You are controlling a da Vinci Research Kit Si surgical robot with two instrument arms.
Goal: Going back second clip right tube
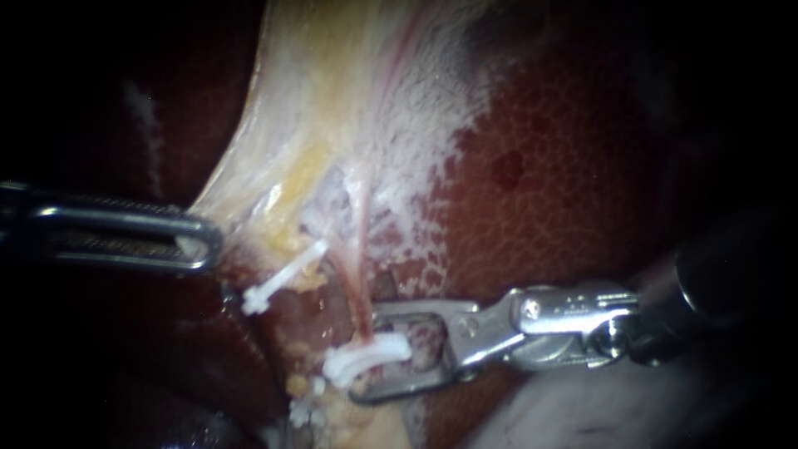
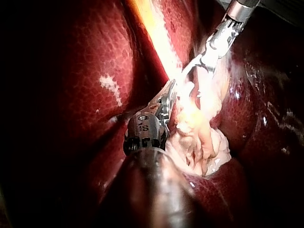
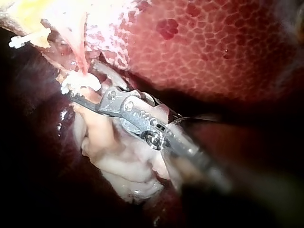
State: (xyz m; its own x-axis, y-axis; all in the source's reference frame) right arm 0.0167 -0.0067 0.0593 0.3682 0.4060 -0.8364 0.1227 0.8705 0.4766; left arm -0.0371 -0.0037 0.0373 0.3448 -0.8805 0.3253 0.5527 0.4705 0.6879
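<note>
Black surroundings (mottled red liver (image 1: 565, 166) behind)

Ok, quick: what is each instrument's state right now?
Left instrument: shut on pale tissue.
Right instrument: open, with a white clip between its jaws, not gripped.

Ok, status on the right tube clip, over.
Left instrument shut on tissue. Right instrument open, straddling the clip on the right tube. Other clip sits apart; nothing in the way.
</note>
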